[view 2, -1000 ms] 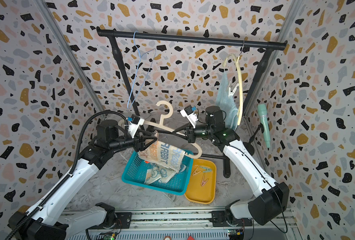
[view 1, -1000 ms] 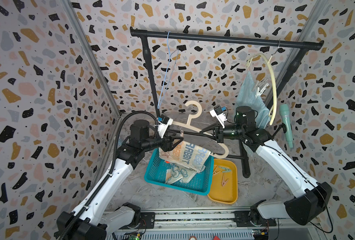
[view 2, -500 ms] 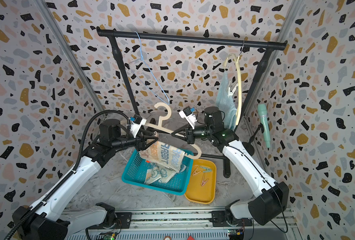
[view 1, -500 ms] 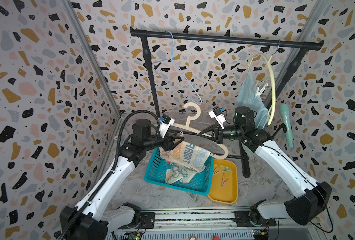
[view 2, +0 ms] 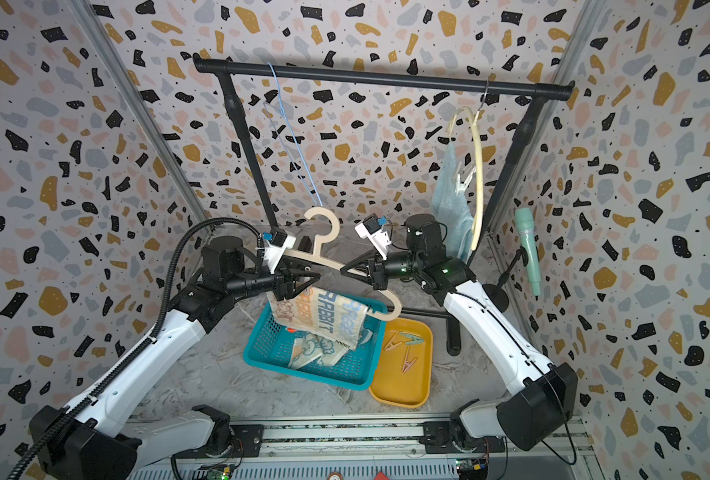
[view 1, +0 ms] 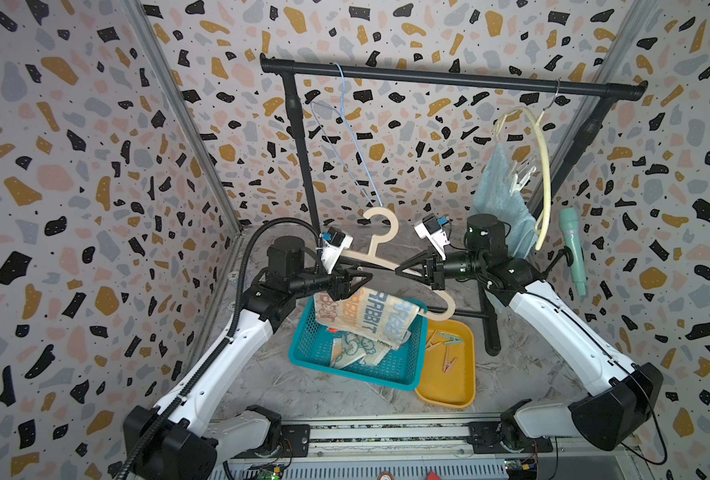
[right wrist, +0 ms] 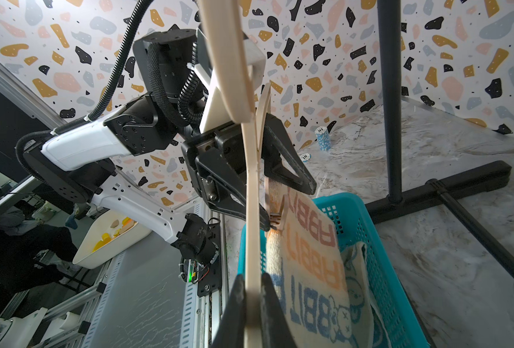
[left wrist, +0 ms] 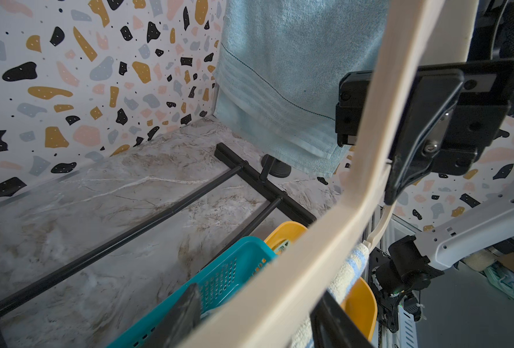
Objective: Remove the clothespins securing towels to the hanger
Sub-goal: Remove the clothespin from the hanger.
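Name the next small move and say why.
Probably close the left gripper on the clothespin pinning the RABBIT towel: its jaws stand open astride it, and the right gripper clamps the wooden hanger steady, so a squeeze should free the pin.

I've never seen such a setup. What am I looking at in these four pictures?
Two white robot arms work over a marble table. Two pictures look down from two overhead cameras; the other two come from cameras on the arms' wrists. The right end effector is shut on a wooden hanger carrying a striped RABBIT towel. The left end effector straddles that hanger where a clothespin grips the towel; it is not squeezing. Below lie a blue basket holding another cloth and a yellow tray with loose clothespins. A light-blue towel hangs behind.
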`<control>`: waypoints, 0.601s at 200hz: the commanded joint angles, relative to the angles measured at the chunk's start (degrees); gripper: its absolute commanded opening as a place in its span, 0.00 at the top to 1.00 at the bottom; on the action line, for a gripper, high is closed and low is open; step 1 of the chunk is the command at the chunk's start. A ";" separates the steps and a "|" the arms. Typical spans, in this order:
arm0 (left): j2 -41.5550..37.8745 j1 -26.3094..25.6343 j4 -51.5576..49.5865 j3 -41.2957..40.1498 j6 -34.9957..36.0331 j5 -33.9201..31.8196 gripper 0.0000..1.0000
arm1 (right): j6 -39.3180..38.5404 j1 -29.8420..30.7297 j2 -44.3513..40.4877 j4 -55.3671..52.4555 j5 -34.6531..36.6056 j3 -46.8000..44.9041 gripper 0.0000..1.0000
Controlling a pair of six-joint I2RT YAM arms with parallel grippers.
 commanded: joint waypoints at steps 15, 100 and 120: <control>0.54 -0.82 0.60 0.11 0.44 2.88 0.42 | -0.65 0.40 -1.14 2.39 -2.95 0.99 1.00; -0.95 -0.98 -1.57 -0.63 1.88 4.57 0.53 | -2.29 -0.43 -0.81 0.78 -3.70 0.91 1.00; -0.95 -0.94 -1.85 -0.43 1.88 5.16 0.57 | -2.63 -0.64 -0.78 0.50 -3.46 0.80 1.00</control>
